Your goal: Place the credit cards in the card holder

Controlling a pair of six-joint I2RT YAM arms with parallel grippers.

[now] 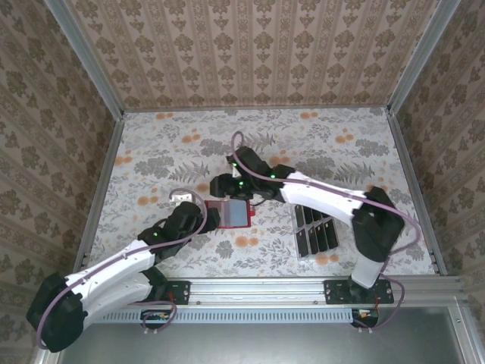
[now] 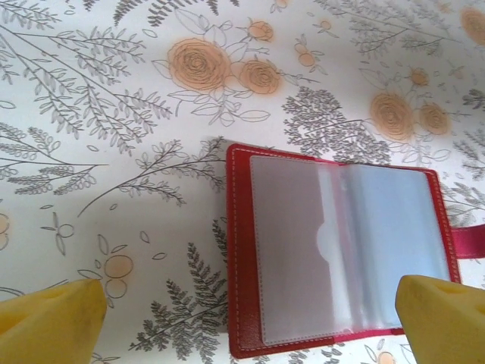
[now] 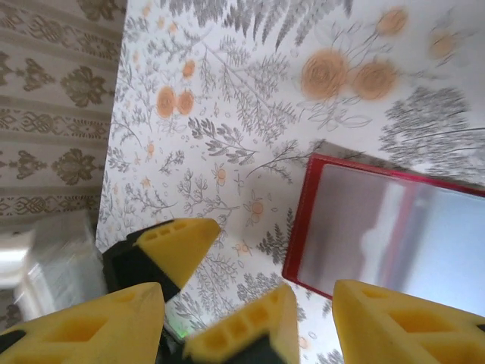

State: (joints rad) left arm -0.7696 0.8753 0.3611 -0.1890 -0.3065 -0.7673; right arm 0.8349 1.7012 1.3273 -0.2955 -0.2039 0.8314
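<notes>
The card holder (image 1: 231, 214) is lying open and flat on the flowered bench (image 1: 151, 152), its clear inner sleeves facing up. It is sitting between the two arms, just in front of the left gripper (image 2: 250, 303) and just below the right gripper (image 1: 225, 184) as seen from the top camera.

In the left wrist view the left jaws are standing spread as wide as the picture allows, one yellow fingertip (image 2: 53, 322) showing at the bottom left corner and the other at the bottom right. The open holder is lying in the gap between them, well over toward the right-hand fingertip, whose tip is overlapping the holder's lower right corner. The other fingertip is sitting well clear of it over bare bench. The left jaws are pinching nothing, and whether the right-hand tip is touching the leather cannot be told.

In the right wrist view the right jaws are standing partly apart, their yellow fingers (image 3: 402, 318) framing the bottom of the picture, with the holder's left edge lying just beyond them on the right. Nothing is showing pinched between them. Two more yellow-and-black pieces are showing in the gap, and they are the fingertips of the left jaws.

The credit cards (image 1: 318, 227) are lying side by side in a clear tray (image 1: 309, 255) to the right of the holder, well apart from both jaws.
</notes>
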